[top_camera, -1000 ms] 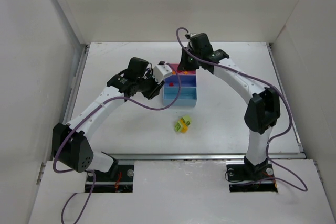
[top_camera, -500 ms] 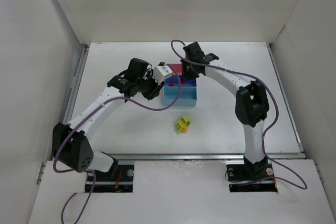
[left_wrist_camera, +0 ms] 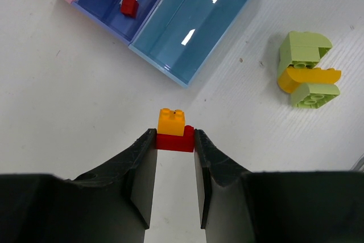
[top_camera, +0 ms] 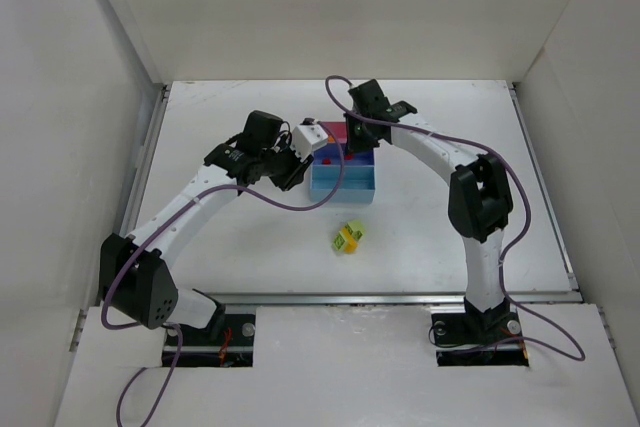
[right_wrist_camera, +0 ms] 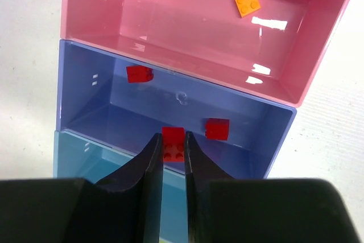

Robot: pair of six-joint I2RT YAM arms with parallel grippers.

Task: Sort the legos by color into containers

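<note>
The tray of three joined bins (top_camera: 372, 187) lies mid-table: pink (right_wrist_camera: 193, 32), dark blue (right_wrist_camera: 91, 101), light blue (right_wrist_camera: 74, 155). My right gripper (right_wrist_camera: 173, 145) is shut on a red brick (right_wrist_camera: 173, 139), held over the dark blue bin, which holds two more red bricks (right_wrist_camera: 139, 74). Two orange bricks (right_wrist_camera: 248, 3) lie in the pink bin. My left gripper (left_wrist_camera: 174, 141) is shut on a red brick (left_wrist_camera: 175, 142) with an orange brick (left_wrist_camera: 171, 122) stuck on top, above the table beside the light blue bin (left_wrist_camera: 199, 21).
A joined clump of lime-green and orange bricks (top_camera: 349, 237) lies on the table in front of the tray; it also shows in the left wrist view (left_wrist_camera: 307, 69). White walls enclose the table on the left, back and right.
My right arm moved lower over the tray with its red brick, then stopped. The left arm, its bricks and the clump have not moved.
</note>
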